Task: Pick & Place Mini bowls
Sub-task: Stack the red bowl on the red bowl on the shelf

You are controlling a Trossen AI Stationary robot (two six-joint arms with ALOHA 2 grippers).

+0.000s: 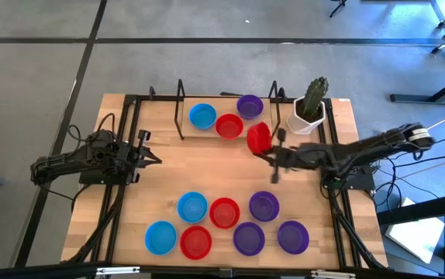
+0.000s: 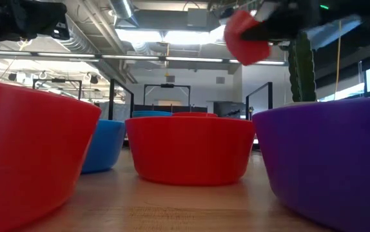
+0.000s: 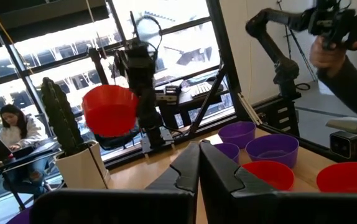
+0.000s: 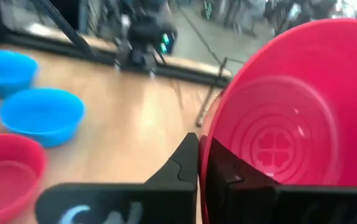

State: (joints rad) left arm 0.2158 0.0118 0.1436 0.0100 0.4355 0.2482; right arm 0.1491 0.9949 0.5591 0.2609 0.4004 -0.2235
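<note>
A red mini bowl (image 1: 259, 137) hangs in the air right of the table's middle, with my right gripper (image 1: 271, 155) shut on it; the low view shows this bowl (image 2: 245, 37) high above the table. Three bowls rest on their bases at the far side: blue (image 1: 202, 116), red (image 1: 229, 125) and purple (image 1: 250, 106). Several more blue, red and purple bowls stand in a cluster near the front edge (image 1: 224, 212). My left gripper (image 1: 154, 159) waits shut at the table's left side, touching nothing. My right gripper pinches the red bowl's rim (image 4: 208, 140) between its two fingers, one finger (image 4: 228, 177) inside the bowl and the other outside. The fingers come roughly level from the table's right side. The bowl is lifted clear and tipped on its side, its hollow facing the wrist.
A white pot with a cactus (image 1: 309, 108) stands at the far right, close behind the held bowl. Black frame rails (image 1: 180, 108) rise along the far part and sides of the table. Bare wood (image 1: 207, 167) lies between the two bowl groups. People show beyond the table.
</note>
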